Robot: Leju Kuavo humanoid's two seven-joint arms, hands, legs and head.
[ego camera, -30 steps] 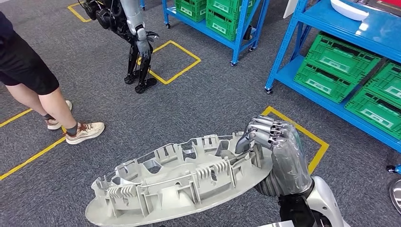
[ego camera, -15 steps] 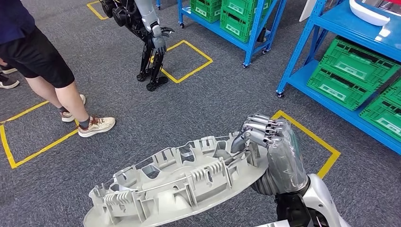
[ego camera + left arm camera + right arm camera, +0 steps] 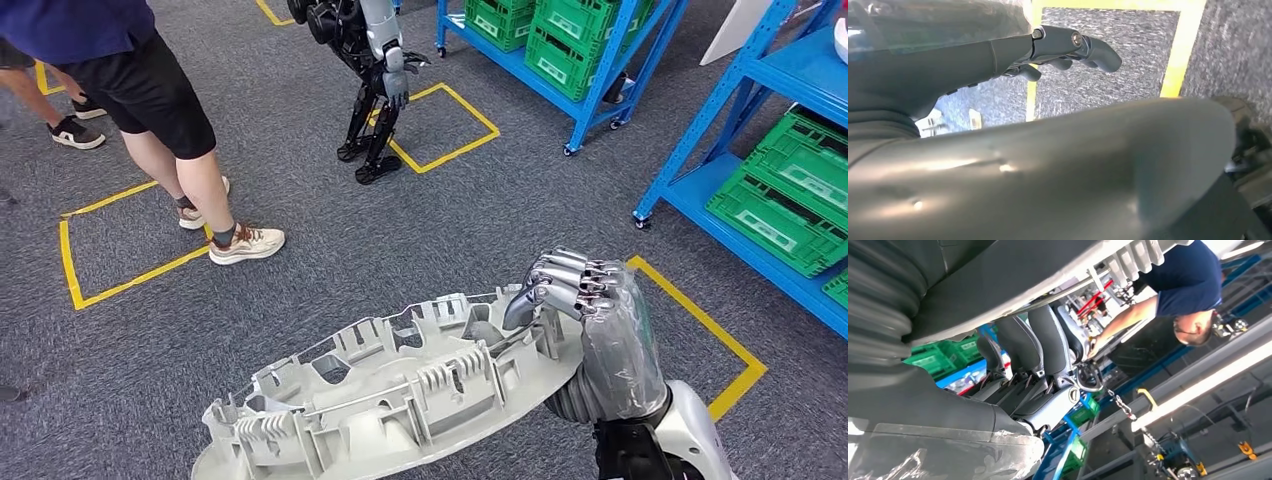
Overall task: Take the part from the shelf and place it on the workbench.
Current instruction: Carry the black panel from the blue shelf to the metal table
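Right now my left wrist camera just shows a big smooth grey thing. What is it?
Observer: The head view shows it's the part, a long silver shell with its ribbed side up.
Operator: Who's holding it?
Observer: The right hand grips its rim at one end.
Operator: Is anybody close by?
Observer: Yes, a person stands on the carpet ahead to the left.

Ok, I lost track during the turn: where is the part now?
In the head view the part is low and centre, carried above the grey carpet, its right end gripped by the right hand.
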